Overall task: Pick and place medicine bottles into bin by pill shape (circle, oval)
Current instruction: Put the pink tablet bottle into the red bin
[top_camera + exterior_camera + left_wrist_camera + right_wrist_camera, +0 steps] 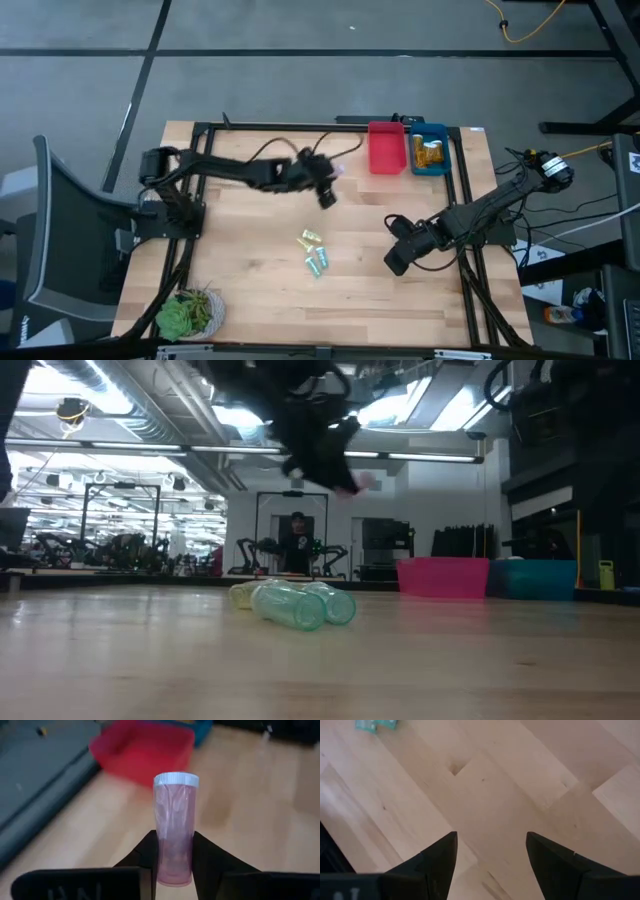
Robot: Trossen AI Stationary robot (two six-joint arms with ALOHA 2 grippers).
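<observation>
My left gripper (328,195) is raised over the table's middle, left of the bins, and shut on a pale purple medicine bottle (174,827) with a pale cap (176,779). Four more bottles, yellow and green-teal (313,252), lie on their sides on the table's middle; the low view shows them too (292,603). The red bin (386,147) and the blue bin (430,150), which holds orange bottles, stand at the far edge. My right gripper (397,262) is open and empty low over the table's right half. My left gripper pinches the purple bottle's lower body (174,862) between its two fingers (145,855), one on each side. The bottle's capped end points away from the gripper, past the fingertips. It is lifted clear of the table.
A small green plant (187,313) sits at the near left corner. Bare wood lies between the lying bottles and the bins. Black frame rails run along the table's left, right and far sides.
</observation>
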